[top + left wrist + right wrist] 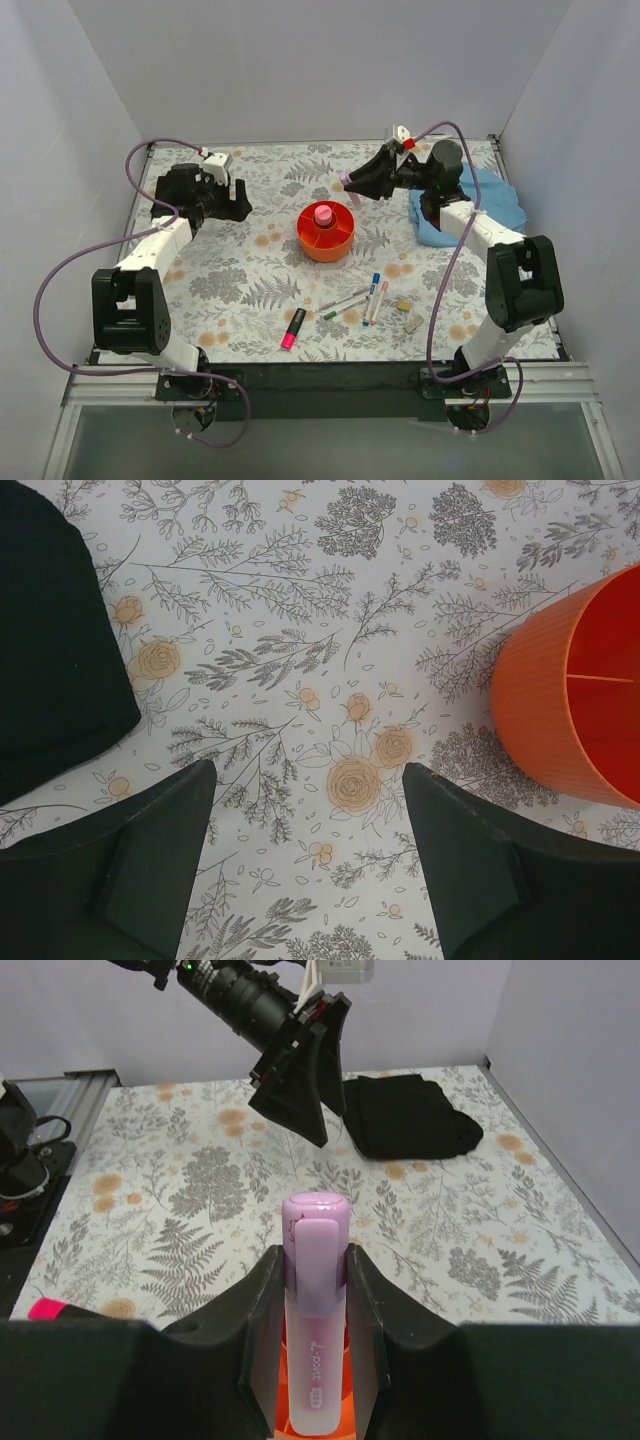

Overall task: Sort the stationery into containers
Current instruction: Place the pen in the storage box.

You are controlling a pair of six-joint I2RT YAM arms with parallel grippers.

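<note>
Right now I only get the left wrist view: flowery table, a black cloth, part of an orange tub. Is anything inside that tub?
Observer: Yes. From above, a pink bottle stands in the centre cup of the orange tub.
Operator: Is the other arm holding anything?
Observer: The right tool is shut on a lilac marker, cap pointing up in its own camera.
Operator: What is not in the tub yet?
Observer: A pink highlighter, some thin pens and two beige erasers lie on the table near the arms' bases.
</note>
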